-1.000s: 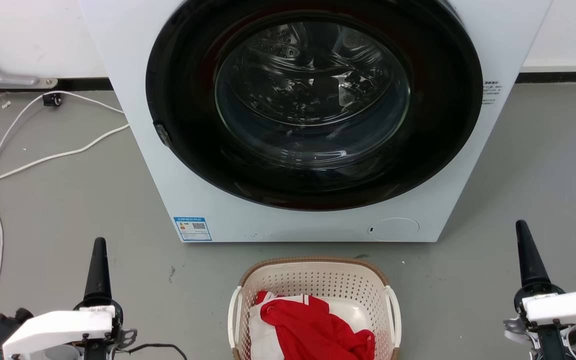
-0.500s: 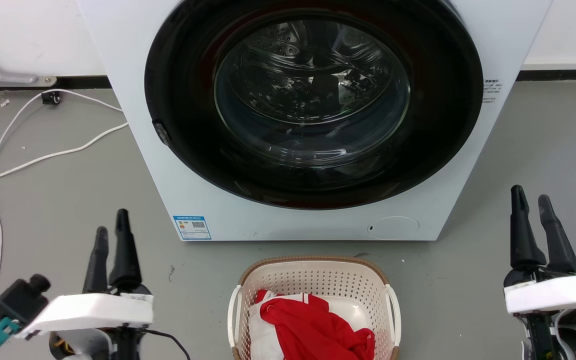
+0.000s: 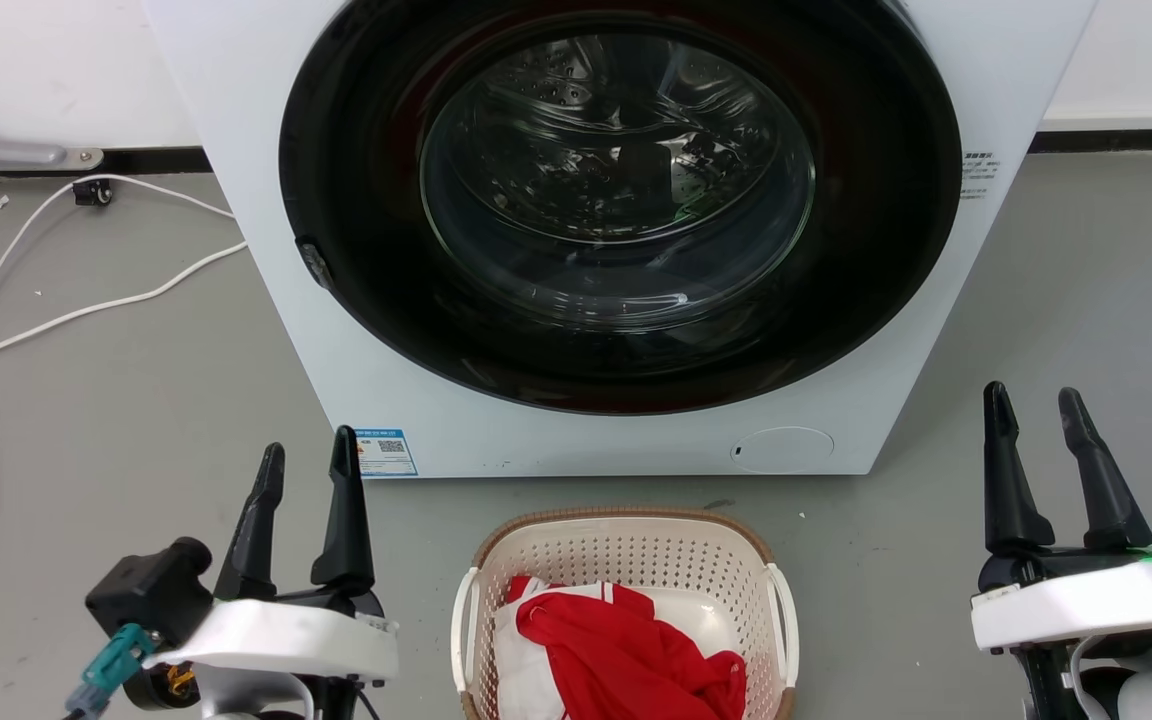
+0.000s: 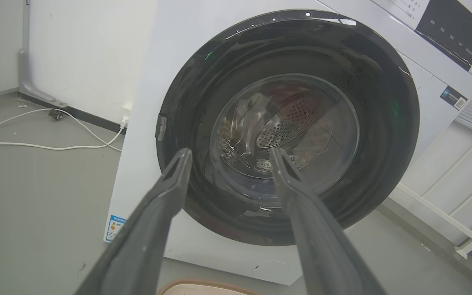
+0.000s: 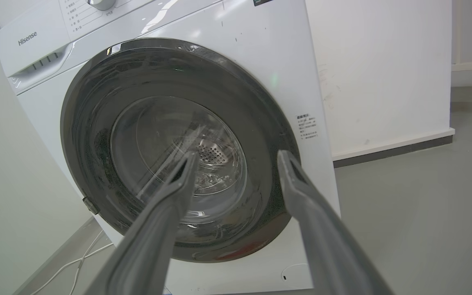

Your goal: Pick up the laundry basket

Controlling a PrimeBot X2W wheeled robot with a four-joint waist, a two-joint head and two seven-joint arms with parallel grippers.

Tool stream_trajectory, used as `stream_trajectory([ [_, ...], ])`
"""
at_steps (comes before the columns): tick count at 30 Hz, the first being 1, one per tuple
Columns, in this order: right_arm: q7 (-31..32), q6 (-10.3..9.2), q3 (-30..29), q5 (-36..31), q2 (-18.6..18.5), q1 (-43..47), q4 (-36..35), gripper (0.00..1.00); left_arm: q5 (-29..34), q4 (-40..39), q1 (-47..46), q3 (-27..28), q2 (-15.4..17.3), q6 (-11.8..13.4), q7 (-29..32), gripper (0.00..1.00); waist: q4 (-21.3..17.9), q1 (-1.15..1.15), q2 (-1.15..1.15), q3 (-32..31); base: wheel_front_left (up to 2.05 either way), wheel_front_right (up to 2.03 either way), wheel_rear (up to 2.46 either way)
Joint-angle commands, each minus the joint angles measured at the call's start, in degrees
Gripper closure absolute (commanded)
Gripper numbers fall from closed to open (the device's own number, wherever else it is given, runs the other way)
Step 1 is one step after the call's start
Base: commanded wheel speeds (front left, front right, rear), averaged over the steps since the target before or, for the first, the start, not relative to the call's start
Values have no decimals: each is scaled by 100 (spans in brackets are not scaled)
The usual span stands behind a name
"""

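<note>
The laundry basket (image 3: 626, 555) is cream with perforated walls, a brown rim and white side handles. It stands on the grey floor at the bottom centre of the head view, holding red and white cloth (image 3: 626, 650). A sliver of its brown rim (image 4: 203, 284) shows at the bottom of the left wrist view. My left gripper (image 3: 308, 462) is open to the left of the basket, apart from it. To the basket's right my right gripper (image 3: 1031, 408) is open too, with nothing between its fingers. Both point toward the washing machine.
A white washing machine (image 3: 266, 260) with a round dark glass door (image 3: 621, 200) stands just behind the basket. White cables (image 3: 86, 315) trail over the floor at the left. A white wall (image 5: 379, 73) runs behind, and a white rack (image 4: 461, 192) stands right of the machine.
Both grippers have turned from edge-on to showing two spread fingers. The left gripper moved right, toward the basket, and the right one shifted slightly inward. The basket stayed where it was.
</note>
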Motion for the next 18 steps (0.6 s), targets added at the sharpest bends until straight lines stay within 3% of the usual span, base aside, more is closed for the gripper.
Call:
stream_trajectory([
  [1, -56, 11, -22, -202, -18, 16, -86, 0, 199, -86, 5, -83, 90, 72, -56, 0, -1, 0, 0, 9, 0, 0, 0],
  [13, -233, 11, 50, -925, -18, 83, 62, 0, 935, -48, -38, -737, 492, 549, -228, 0, 4, 0, 0, 50, 0, 0, 0],
  [18, -289, 11, 50, -1144, -18, 111, 128, 0, 1058, -13, -34, -935, 575, 586, -281, 0, 1, 0, 0, 54, 0, 0, 0],
])
